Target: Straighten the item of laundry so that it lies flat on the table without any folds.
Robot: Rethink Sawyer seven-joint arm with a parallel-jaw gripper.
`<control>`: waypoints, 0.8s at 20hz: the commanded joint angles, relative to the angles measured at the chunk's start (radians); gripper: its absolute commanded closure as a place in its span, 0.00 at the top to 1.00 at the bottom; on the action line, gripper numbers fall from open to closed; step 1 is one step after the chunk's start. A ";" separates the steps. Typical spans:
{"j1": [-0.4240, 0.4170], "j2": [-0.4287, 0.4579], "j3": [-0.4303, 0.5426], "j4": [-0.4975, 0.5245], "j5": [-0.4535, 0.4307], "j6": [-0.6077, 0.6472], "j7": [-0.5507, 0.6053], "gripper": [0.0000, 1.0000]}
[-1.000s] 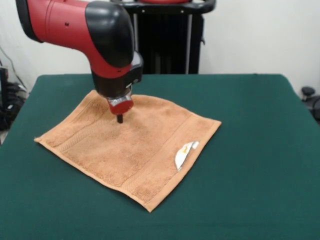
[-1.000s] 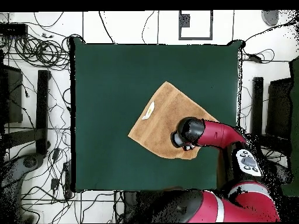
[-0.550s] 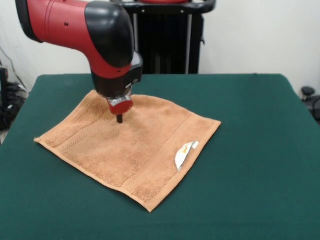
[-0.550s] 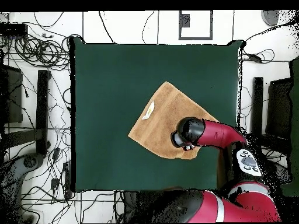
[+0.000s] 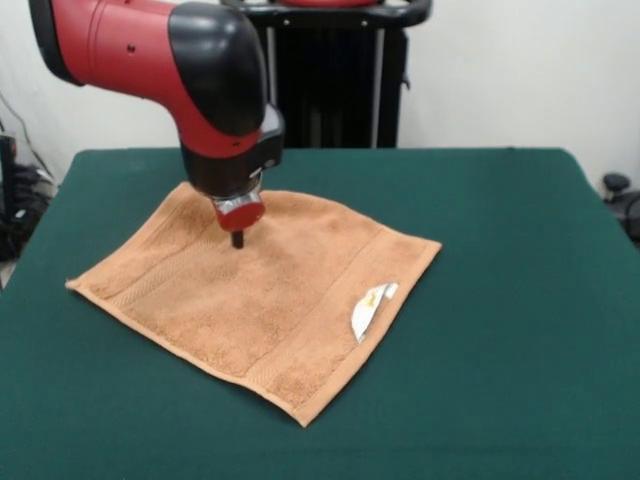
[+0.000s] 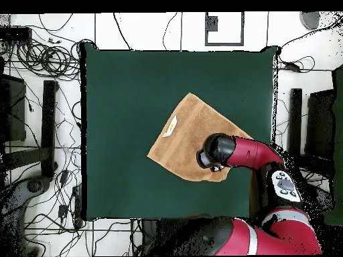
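towel spread flat on table; jaws seemingly touching it, state unclear.

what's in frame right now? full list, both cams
towel: 1, orange-tan, spread flat mid-table, turned diagonal to the table edges
label: 1, white, at the towel's right edge in the front view
table: 1, dark green top, under the towel
cables: many, dark, on the floor beside the table in the overhead view
arm: 1, red and black, above the towel
gripper: 1, dark tip, at the towel's far part
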 commanded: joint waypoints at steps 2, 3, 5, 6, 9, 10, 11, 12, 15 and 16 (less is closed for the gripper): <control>0.025 0.078 0.080 -0.141 0.039 -0.109 0.052 1.00; 0.029 0.075 0.079 -0.132 0.041 -0.118 0.060 1.00; 0.041 0.070 0.071 -0.119 0.042 -0.132 0.084 1.00; 0.044 0.067 0.067 -0.118 0.042 -0.134 0.089 1.00; 0.047 0.064 0.063 -0.113 0.040 -0.138 0.093 1.00; 0.045 0.064 0.063 -0.114 0.039 -0.137 0.090 1.00; 0.043 0.062 0.064 -0.114 0.040 -0.134 0.087 1.00; 0.043 0.058 0.064 -0.112 0.040 -0.132 0.086 1.00; 0.049 0.042 0.062 -0.109 0.045 -0.115 0.090 1.00; 0.054 0.049 0.055 -0.122 0.038 -0.125 0.096 1.00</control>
